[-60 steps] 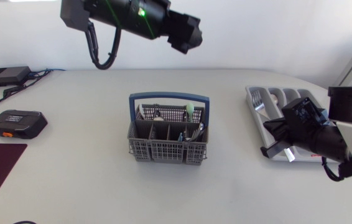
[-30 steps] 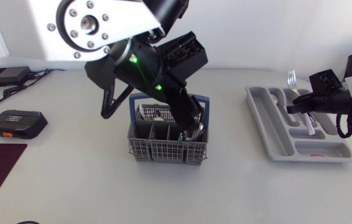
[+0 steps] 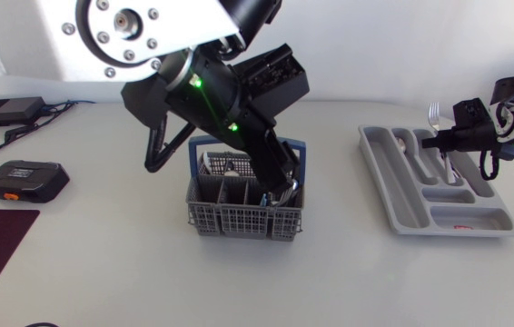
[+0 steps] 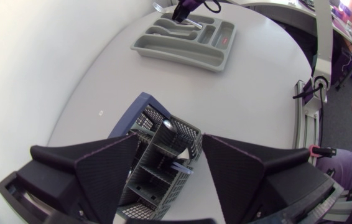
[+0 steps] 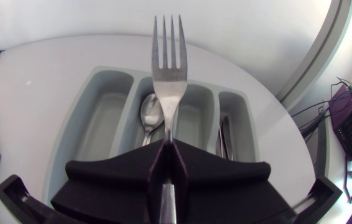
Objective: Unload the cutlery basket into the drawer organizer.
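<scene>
left gripper (image 4: 170,142): spread wide above cutlery basket (image 4: 187,130) | drawer organizer (image 4: 175,55): well ahead

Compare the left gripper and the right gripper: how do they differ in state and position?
The left gripper has its fingers apart, gripping nothing; the right gripper is shut on a fork. The left gripper is at the cutlery basket; the right gripper is over the drawer organizer. Both have matte black wedge-shaped fingers.

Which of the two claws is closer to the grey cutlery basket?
Left. The left gripper hangs open right over the cutlery basket; the right gripper is off at the drawer organizer, holding a fork.
</scene>
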